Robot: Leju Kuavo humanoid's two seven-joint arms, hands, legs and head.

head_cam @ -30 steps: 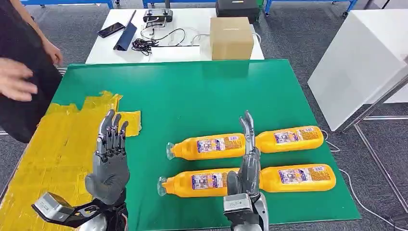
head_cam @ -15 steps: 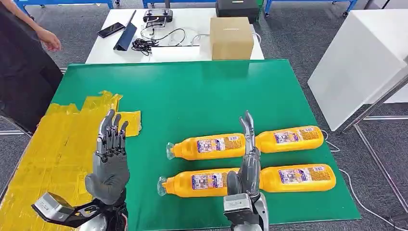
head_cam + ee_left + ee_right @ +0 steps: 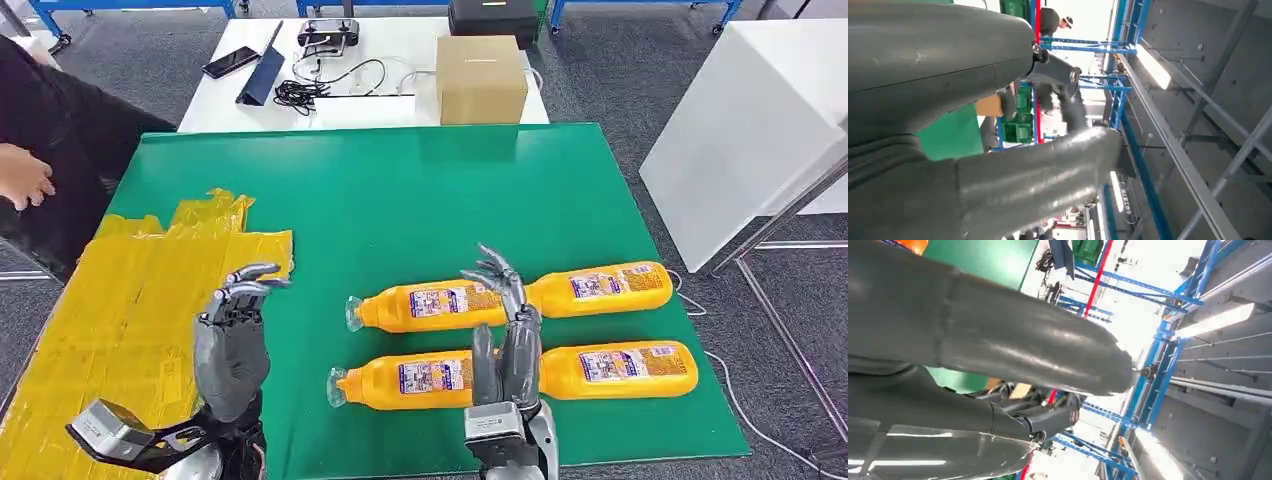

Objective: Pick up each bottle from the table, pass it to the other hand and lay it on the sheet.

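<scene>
Four orange bottles lie on their sides on the green table (image 3: 400, 190), caps toward the left: far left bottle (image 3: 435, 305), far right bottle (image 3: 600, 287), near left bottle (image 3: 405, 380) and near right bottle (image 3: 615, 368). My right hand (image 3: 505, 330) is raised at the middle of the group, between the left and right pairs, fingers bent forward, holding nothing. A crinkled yellow sheet (image 3: 120, 310) covers the table's left part. My left hand (image 3: 232, 345) is raised at the sheet's right edge, fingers bent at the tips, empty.
A person (image 3: 40, 170) stands at the table's far left corner, one hand near the sheet. Behind the green table a white table carries a cardboard box (image 3: 481, 78), cables and a phone. A white cabinet (image 3: 740, 130) stands to the right.
Both hands have bent their fingers forward from a straight, upright pose. The person's hand has dropped lower at the left edge. The bottles have not moved.
</scene>
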